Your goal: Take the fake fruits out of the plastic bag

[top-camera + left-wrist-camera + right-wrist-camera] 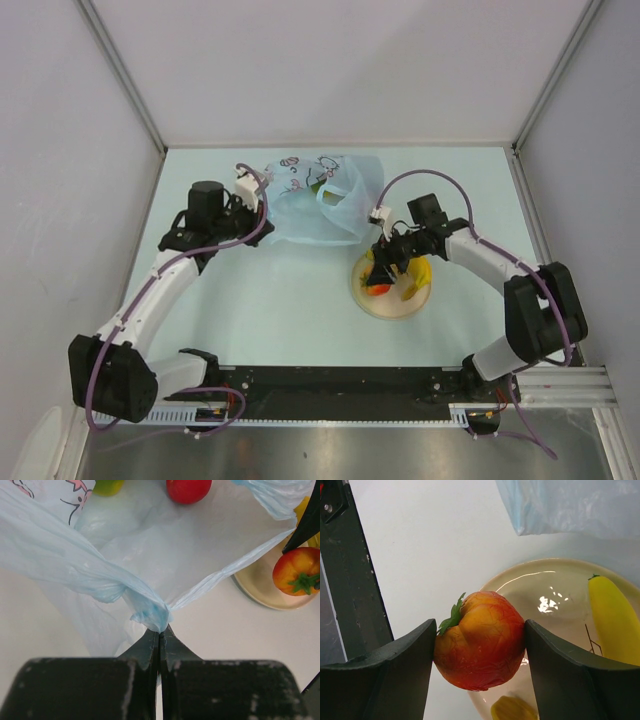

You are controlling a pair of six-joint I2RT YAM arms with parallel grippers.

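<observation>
Fake fruits (380, 289) are split between bag and plate; the right claw (480, 630) pinches an orange-red round plastic fruit with a green leafy top (479, 652), both fingers touching its sides, over the rim of a round tan plate (520, 577); whether the fruit rests on the plate I cannot tell; a yellow plastic banana (615, 620) lies on that plate, which sits right of the bench's (280, 310) middle; the left claw (159, 634) is pressed together on a bunched twist of the light blue translucent crinkly plastic bag (75, 555); the bag spreads toward the bench's far edge; a red plastic apple (187, 489) and a green plastic fruit (107, 486) lie at its far end.
</observation>
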